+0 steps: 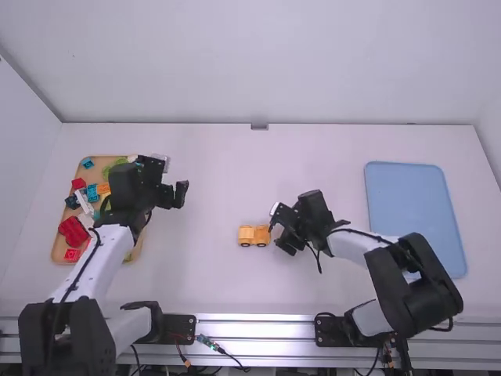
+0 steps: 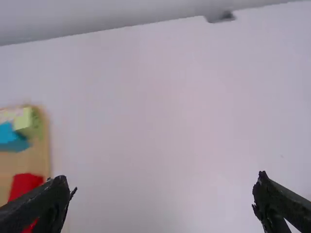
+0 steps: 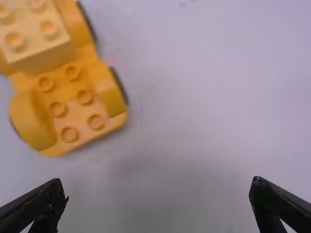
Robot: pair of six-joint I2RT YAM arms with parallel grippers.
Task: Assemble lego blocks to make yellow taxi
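The car is standing upright on the counter, just beside the right tool. Both tools are standing released, the left tool near the tray; neither is grasping anything. One block is sitting on the car; the studs at the other end are lying bare. Assembly is judged to be needing further blocks. For sound work, one tool should be steadying the car, as its wheels may be rolling under load, while the other is squaring a block over the studs and pressing straight down. Between views: the right wrist view is giving the studs singly, enough for checking alignment; the high view is giving the car's position between the tools and the spread of the loose blocks.
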